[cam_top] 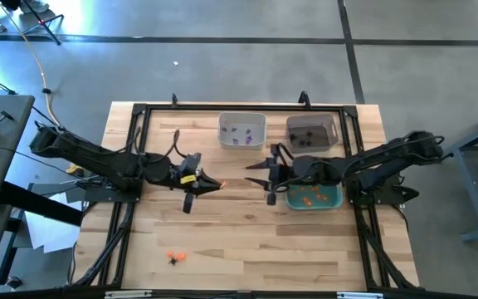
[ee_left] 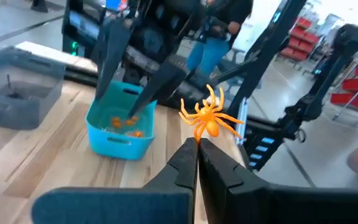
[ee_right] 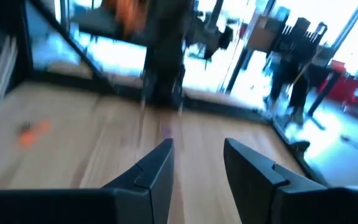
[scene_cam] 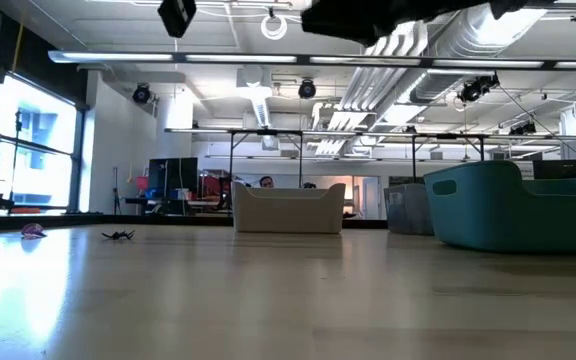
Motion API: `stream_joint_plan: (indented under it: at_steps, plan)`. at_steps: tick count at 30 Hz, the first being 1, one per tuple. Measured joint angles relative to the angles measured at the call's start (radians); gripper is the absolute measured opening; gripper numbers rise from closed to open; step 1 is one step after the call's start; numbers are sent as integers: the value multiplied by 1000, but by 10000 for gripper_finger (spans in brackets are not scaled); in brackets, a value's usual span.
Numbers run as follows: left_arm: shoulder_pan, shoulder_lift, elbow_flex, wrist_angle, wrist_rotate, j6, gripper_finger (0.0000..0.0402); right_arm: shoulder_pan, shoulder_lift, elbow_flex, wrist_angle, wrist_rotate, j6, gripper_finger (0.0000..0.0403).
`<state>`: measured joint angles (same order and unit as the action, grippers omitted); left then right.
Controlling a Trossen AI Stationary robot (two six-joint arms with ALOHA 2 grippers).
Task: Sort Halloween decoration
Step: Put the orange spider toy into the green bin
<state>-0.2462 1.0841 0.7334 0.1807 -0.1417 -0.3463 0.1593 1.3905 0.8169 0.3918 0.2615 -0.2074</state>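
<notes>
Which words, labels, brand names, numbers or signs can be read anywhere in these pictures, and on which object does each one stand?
None can be read.
White bin, dark bin, teal bin: no label or print shows.
Orange spider held in the shut left gripper: no marking.
Open right gripper: no lettering shows.
Room behind the table in the low view: any signs there are too small to read.
</notes>
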Motion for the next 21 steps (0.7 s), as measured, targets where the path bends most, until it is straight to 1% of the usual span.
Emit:
stream_joint_plan:
  at_steps: [3,5,9,14,17,21]
  plan:
    - [0,44,0,36,-2,0,0,-2,28,0,118,0,21,137]
    - [0,69,0,63,0,1,0,-2,36,0,164,-12,40,137]
    - [3,104,0,111,10,27,0,0,38,0,198,-79,96,137]
    - [17,108,0,118,11,36,0,5,38,0,239,-167,174,137]
    - [19,108,0,124,11,36,0,5,38,0,246,-180,204,137]
    - [19,108,0,127,13,35,0,5,38,0,257,-181,203,138]
